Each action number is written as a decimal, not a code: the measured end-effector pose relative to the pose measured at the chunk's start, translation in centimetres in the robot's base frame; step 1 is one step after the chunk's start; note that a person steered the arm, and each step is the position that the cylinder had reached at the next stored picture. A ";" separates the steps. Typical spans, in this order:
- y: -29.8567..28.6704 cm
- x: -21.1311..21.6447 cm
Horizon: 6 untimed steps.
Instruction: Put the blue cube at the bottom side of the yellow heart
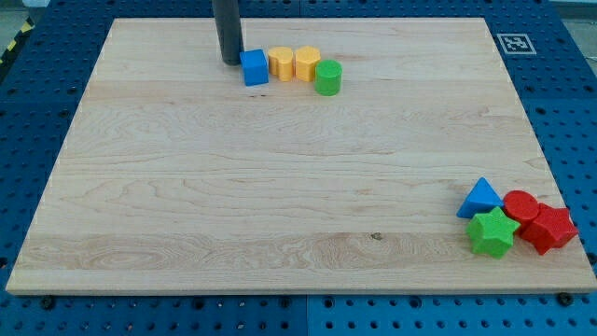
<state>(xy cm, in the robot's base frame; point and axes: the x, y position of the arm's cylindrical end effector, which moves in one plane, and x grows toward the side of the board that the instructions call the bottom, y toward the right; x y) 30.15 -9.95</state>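
One blue cube (254, 67) touching my tip (230, 61), on its right.

A green cylinder (327, 77) sat up top; a blue triangle (480, 199), green star (492, 232), and two red blocks (538, 220) clustered bottom-right on the wooden board (280, 187).

board (280, 187): pale wood, smooth, matt | blue cube (253, 67): matt plastic look | rod (227, 28): dark, matt
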 end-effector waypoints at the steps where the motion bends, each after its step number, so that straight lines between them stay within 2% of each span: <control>1: 0.0 3.4; 4: 2.4 3.1; 6: 8.8 2.9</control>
